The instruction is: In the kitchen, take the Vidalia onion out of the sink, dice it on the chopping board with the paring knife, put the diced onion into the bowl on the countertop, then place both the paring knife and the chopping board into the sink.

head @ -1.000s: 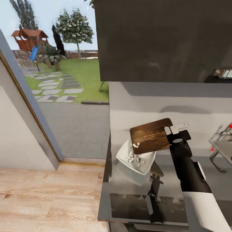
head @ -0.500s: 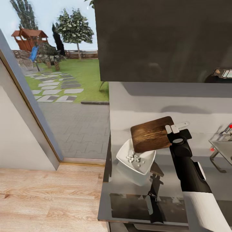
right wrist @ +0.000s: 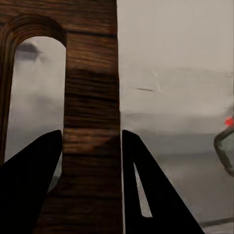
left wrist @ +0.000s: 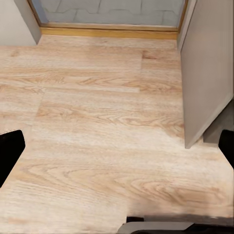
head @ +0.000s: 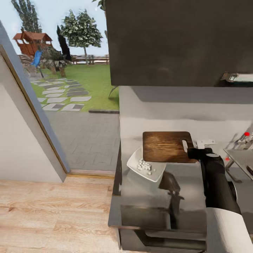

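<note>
The right gripper (head: pixel 196 147) is clamping the handle end of the dark brown rectangular wooden chopping board (head: pixel 166 146); in the right wrist view both dark fingers (right wrist: pixel 146 190) are pressing on the strip of wood beside the slot. The board is hanging roughly level above the glossy dark grey countertop (head: pixel 186 189), with its far short end reaching over the edge of the shallow white square bowl (head: pixel 146 168). Small white pieces of diced onion (head: pixel 144 165) are lying in that bowl, at about eight o'clock from the board's middle. The board's top looks bare, so the tipping step seems done.

The stainless steel sink (head: pixel 242 158) is sitting at about three o'clock from the board, its edge and a red knob (head: pixel 247 134) just showing at the picture's right margin. The paring knife cannot be made out in these pictures.

The left gripper (left wrist: pixel 117 156) is pointing down at pale wooden flooring, its dark fingertips (left wrist: pixel 9 151) spread wide and holding nothing.

To do the carry well, the grip on the handle strip should be kept firm and the board held flat and high enough to clear the bowl's upturned corners. It should be swung toward three o'clock slowly, then lowered into the basin away from the tap before the fingers let go.
</note>
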